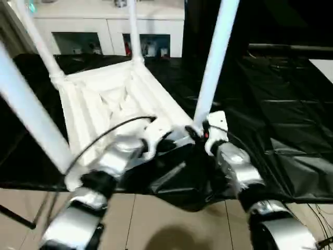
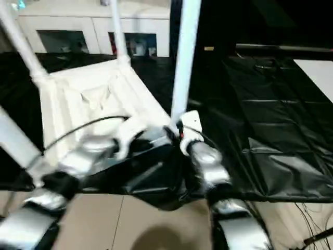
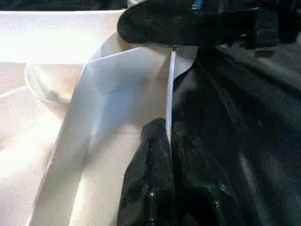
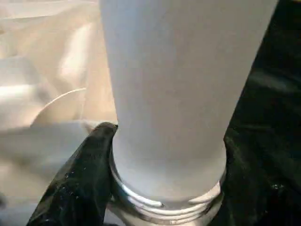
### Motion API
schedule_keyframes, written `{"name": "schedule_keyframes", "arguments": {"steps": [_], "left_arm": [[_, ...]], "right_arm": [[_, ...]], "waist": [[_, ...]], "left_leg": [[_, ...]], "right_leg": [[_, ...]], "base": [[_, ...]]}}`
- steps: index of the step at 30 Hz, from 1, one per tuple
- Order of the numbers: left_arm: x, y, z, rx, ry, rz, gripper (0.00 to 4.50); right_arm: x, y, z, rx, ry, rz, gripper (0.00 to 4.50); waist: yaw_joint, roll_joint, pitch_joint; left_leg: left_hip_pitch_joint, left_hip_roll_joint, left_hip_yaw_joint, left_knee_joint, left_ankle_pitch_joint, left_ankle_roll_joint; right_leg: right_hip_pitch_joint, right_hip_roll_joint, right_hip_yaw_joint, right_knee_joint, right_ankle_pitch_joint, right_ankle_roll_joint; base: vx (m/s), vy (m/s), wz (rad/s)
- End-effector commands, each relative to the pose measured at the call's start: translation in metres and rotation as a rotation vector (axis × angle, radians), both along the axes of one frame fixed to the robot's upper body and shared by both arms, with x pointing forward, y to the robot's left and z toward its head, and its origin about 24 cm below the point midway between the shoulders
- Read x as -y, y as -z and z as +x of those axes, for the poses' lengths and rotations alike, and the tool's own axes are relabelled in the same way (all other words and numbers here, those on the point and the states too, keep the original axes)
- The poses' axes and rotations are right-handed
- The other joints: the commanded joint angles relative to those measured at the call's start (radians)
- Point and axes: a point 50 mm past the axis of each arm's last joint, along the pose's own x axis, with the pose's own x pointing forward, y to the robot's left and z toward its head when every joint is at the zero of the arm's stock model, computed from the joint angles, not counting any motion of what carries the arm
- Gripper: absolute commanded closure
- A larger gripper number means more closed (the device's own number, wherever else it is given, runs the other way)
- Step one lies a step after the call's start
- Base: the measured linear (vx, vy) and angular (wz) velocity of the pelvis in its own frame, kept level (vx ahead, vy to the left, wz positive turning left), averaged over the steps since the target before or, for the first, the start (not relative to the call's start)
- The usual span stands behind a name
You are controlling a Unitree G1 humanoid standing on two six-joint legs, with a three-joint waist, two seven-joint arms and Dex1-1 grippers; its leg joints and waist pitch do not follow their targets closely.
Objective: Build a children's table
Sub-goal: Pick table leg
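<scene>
The children's table (image 1: 112, 101) lies upside down on the black tabletop (image 1: 281, 125), legs pointing up. The near right leg (image 1: 215, 57) stands almost upright, its long axis rising from the corner socket. The right gripper (image 1: 200, 133), the nearer one, has its fingers (image 4: 77, 181) closed around the base of this leg. The left gripper (image 1: 166, 143), just to the left, pinches the table's near edge (image 3: 168, 89), fingers nearly closed

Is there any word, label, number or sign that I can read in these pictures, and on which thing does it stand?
None can be read.
The table, its legs and the black sheet show no writing.
The things behind the cabinet doors are too blurred to read.
</scene>
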Motion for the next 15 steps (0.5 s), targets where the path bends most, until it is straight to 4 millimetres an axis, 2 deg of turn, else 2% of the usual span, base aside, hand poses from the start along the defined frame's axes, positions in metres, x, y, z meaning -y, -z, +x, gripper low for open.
{"name": "schedule_keyframes", "arguments": {"steps": [1, 3, 5, 7, 8, 10, 14, 15], "left_arm": [[-0.007, 0.019, 0.001, -0.036, -0.186, 0.078, 4.50], [-0.002, 0.019, 0.001, -0.042, -0.189, 0.083, 4.50], [-0.002, 0.020, 0.001, -0.050, -0.185, 0.093, 4.50], [-0.003, 0.021, 0.001, -0.054, -0.180, 0.096, 4.50], [-0.006, 0.021, 0.001, -0.057, -0.166, 0.093, 4.50], [-0.007, 0.021, 0.001, -0.057, -0.160, 0.092, 4.50], [-0.016, 0.021, -0.001, -0.013, -0.078, 0.113, 4.50], [-0.018, 0.021, -0.001, -0.014, -0.068, 0.110, 4.50]], "right_arm": [[-0.034, 0.017, -0.013, -0.089, -0.049, 0.058, 1.78], [-0.043, 0.018, -0.015, -0.088, -0.058, 0.046, 1.78], [-0.049, 0.019, -0.017, -0.106, -0.092, 0.074, 1.78], [-0.048, 0.018, -0.017, -0.104, -0.098, 0.086, 1.78], [-0.043, 0.012, -0.014, -0.071, -0.100, 0.111, 1.22], [-0.041, 0.011, -0.013, -0.059, -0.096, 0.118, 1.08], [-0.022, -0.002, -0.005, 0.042, -0.096, 0.053, 0.73], [-0.018, -0.004, -0.004, 0.057, -0.100, 0.038, 0.66]], "waist": [[-0.003, -0.001, -0.038], [-0.001, -0.002, -0.039], [0.000, -0.003, -0.041], [0.000, -0.003, -0.040], [0.000, 0.001, -0.040], [-0.002, -0.003, -0.038], [-0.022, -0.005, -0.040], [-0.022, -0.006, -0.042]], "left_leg": [[0.015, 0.011, -0.001, -0.083, -0.323, -0.024], [0.013, 0.012, -0.003, -0.085, -0.320, -0.022], [0.004, 0.012, -0.005, -0.088, -0.299, -0.011], [0.005, 0.012, -0.005, -0.088, -0.304, -0.009], [0.005, 0.013, -0.006, -0.090, -0.318, -0.009], [0.003, 0.012, -0.006, -0.091, -0.331, -0.003], [-0.017, 0.010, -0.016, -0.099, -0.305, -0.008], [-0.010, 0.011, -0.013, -0.095, -0.290, -0.003]], "right_leg": [[0.015, -0.059, 0.027, -0.097, -0.323, -0.184], [0.017, -0.059, 0.027, -0.097, -0.320, -0.175], [0.023, -0.060, 0.025, -0.093, -0.274, -0.171], [0.022, -0.061, 0.025, -0.093, -0.274, -0.173], [0.022, -0.062, 0.025, -0.095, -0.290, -0.170], [0.024, -0.063, 0.025, -0.097, -0.313, -0.165], [0.037, -0.065, 0.018, -0.098, -0.348, -0.134], [0.032, -0.064, 0.020, -0.100, -0.321, -0.144]], "base": [[0.000, 0.000, 0.00], [0.000, 0.000, 0.00], [0.000, 0.000, 0.00], [0.000, 0.000, 0.00], [0.000, 0.000, 0.00], [0.000, 0.000, 0.00], [0.000, 0.000, 0.00], [0.000, 0.000, 0.00]]}}
